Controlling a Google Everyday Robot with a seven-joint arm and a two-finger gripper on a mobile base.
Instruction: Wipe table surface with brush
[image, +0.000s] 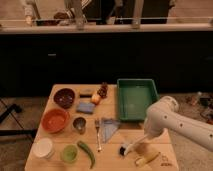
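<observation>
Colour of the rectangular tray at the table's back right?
Green rectangular tray, camera view. Gripper is down at the black-headed white brush.

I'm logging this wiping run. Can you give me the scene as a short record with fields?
gripper: low over the table's front right, at the brush handle's end
brush: black head pointing left, between cloth and banana
table surface: light wood
cloth: blue-grey, beside the fork
banana: front right
tray: green, back right
</observation>
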